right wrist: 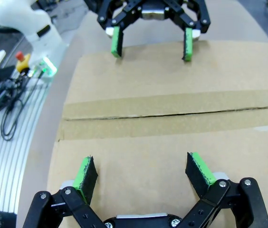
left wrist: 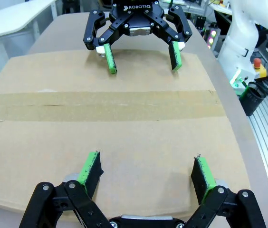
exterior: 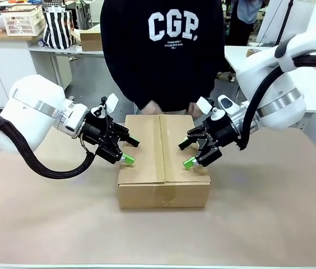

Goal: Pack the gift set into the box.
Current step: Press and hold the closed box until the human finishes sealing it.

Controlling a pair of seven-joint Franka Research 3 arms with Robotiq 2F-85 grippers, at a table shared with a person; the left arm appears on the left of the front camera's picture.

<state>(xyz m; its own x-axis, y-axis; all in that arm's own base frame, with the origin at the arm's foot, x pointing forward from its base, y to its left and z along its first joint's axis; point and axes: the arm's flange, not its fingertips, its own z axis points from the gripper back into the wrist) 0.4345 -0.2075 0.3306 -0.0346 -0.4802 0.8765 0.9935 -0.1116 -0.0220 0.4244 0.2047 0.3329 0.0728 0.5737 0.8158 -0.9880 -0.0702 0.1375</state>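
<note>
The box (exterior: 163, 168) sits in the middle of the table (exterior: 270, 213), its top flaps folded down flat so that they meet in a seam (exterior: 162, 148) running from the near side to the far side. A slightly darker brown band follows this seam, plain in both wrist views.

At the box's left top edge, the left gripper (exterior: 129, 151) hangs with its fingers spread wide, green pads pointing in over the lid; it holds nothing. In the left wrist view its two fingers (left wrist: 146, 164) stand apart above the bare cardboard (left wrist: 115, 133), on the near side of the seam.

At the box's right top edge, the right gripper (exterior: 187, 154) mirrors it, fingers also spread and empty, tips just over the lid. Its own camera shows both fingers (right wrist: 142, 164) apart above the cardboard (right wrist: 172, 142).

Each wrist view shows the other gripper facing it across the seam: the right one (left wrist: 143, 66) and the left one (right wrist: 151, 52), both opened.

Beyond the box's far edge stands a person in a dark sweatshirt with white lettering, one hand (exterior: 149, 107) and the other hand (exterior: 194, 107) low, close to that edge.
</note>
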